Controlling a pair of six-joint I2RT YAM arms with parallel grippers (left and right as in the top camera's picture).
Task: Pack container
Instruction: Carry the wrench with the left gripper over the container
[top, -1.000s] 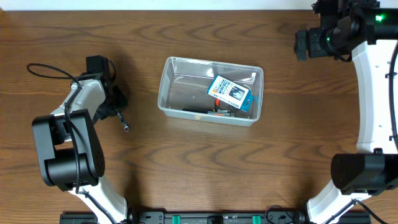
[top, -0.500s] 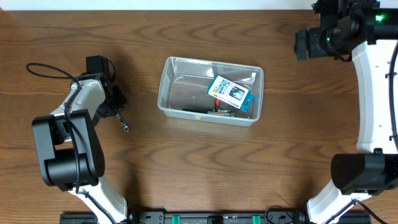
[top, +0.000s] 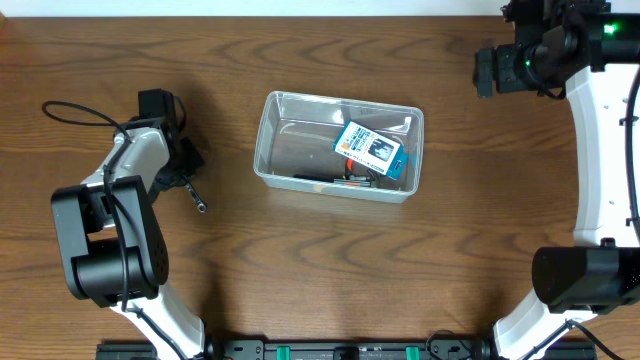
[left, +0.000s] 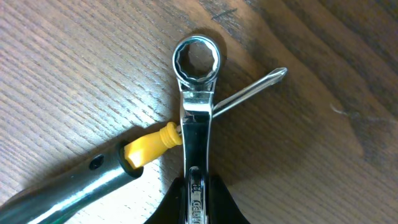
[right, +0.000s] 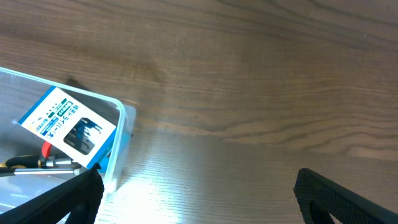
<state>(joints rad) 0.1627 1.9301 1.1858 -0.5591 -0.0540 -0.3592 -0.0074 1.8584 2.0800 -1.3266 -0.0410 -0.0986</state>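
overhead view: the clear container (top: 293, 143) is seen at the middle of a wooden table (top: 300, 280), with a blue-and-white box (top: 372, 150) lying in its right half. the left gripper (left: 196, 193) is placed well to the left of the container, low over the table, and is pinched on the shank of a steel wrench (left: 196, 93). the shaft of a yellow-collared screwdriver (left: 149, 143) is crossed by the wrench just below its ring end. the right gripper (right: 198, 190) is held at the far right, its fingers spread wide.
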